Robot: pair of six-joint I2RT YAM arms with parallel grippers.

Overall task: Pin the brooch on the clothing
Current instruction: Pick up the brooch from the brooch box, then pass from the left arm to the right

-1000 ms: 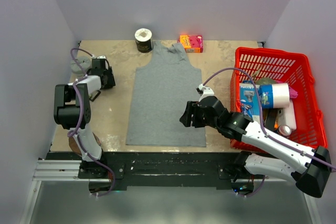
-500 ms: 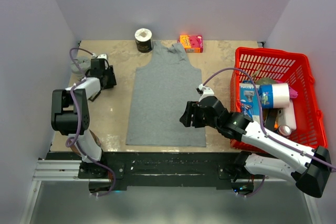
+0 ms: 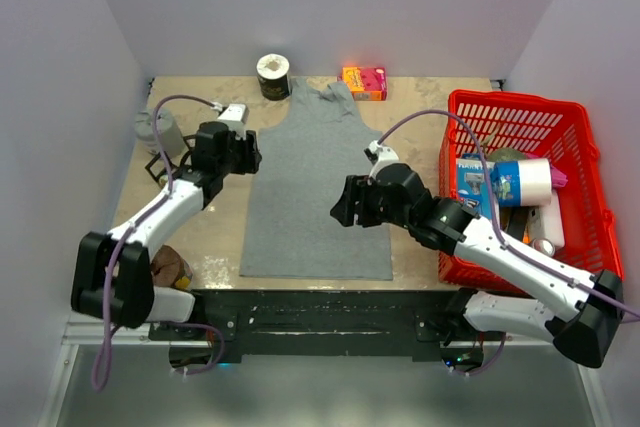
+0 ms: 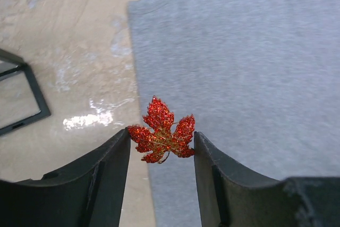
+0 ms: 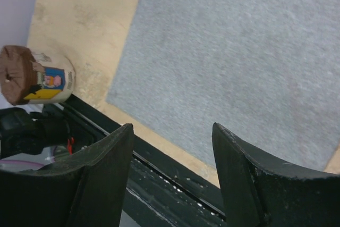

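Observation:
The brooch (image 4: 161, 136), a glittery orange-red maple-leaf pin, is pinched between the fingertips of my left gripper (image 4: 161, 141), which is shut on it. It hangs above the left edge of the clothing (image 4: 244, 73), a plain grey tank top lying flat on the table (image 3: 315, 182). In the top view my left gripper (image 3: 243, 154) sits at the garment's upper left side. My right gripper (image 3: 343, 212) is open and empty, hovering over the garment's lower right part; its wrist view looks down on the hem (image 5: 159, 131) and the table's near edge.
A red basket (image 3: 575, 162) full of items stands at the right. A tape roll (image 3: 273, 75) and an orange-pink box (image 3: 364, 82) lie at the back edge. A black frame (image 4: 32, 102) and a grey cup (image 3: 157, 130) are at the left. A brown-topped container (image 5: 37, 75) sits near the front-left corner.
My left arm has swung from the far left of the table rightward to the garment's left edge, carrying the brooch. My right gripper shifted slightly left and back over the fabric.

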